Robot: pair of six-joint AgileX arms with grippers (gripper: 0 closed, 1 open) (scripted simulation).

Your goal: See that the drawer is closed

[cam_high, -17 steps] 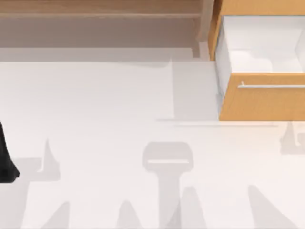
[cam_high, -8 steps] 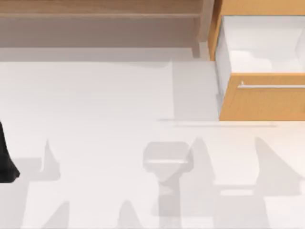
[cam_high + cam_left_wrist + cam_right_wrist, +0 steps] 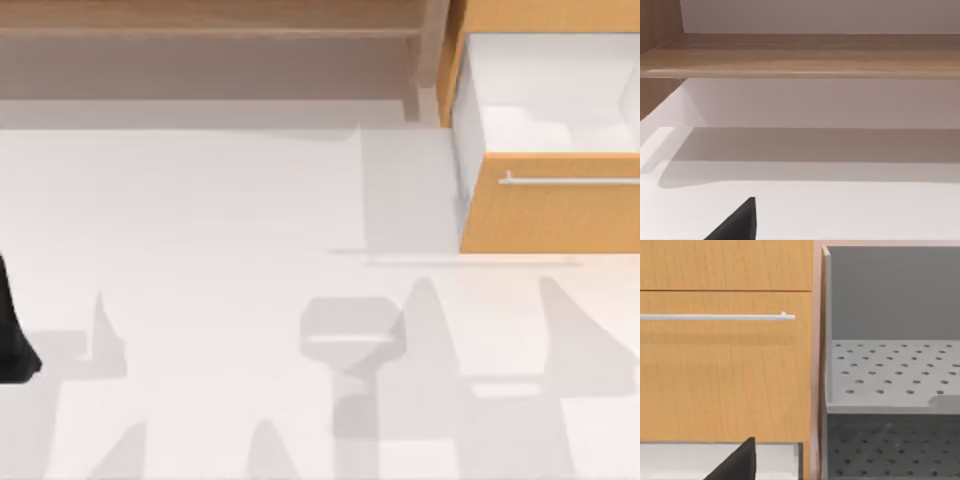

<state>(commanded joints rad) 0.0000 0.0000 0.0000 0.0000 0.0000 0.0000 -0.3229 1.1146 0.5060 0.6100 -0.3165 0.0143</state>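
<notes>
The drawer (image 3: 550, 215) stands pulled out at the table's back right. Its white inside (image 3: 540, 95) is open to view behind the orange-tan front. A thin silver bar handle (image 3: 570, 181) runs across that front. In the right wrist view the drawer front (image 3: 715, 370) and its handle (image 3: 715, 317) face the camera at close range, with a black part of my right gripper (image 3: 737, 462) in front of them. My left arm (image 3: 12, 335) is parked at the table's left edge. A black tip of my left gripper (image 3: 740, 222) shows over the white table.
A long darker brown shelf unit (image 3: 200, 30) runs along the back left, its board (image 3: 800, 55) facing the left wrist camera. A grey perforated rack (image 3: 890, 370) stands right beside the drawer cabinet. Arm shadows lie on the white table (image 3: 200, 200).
The right arm's shadows have shifted across the table's front right, growing larger and moving toward the drawer. The drawer and the left arm have not moved.
</notes>
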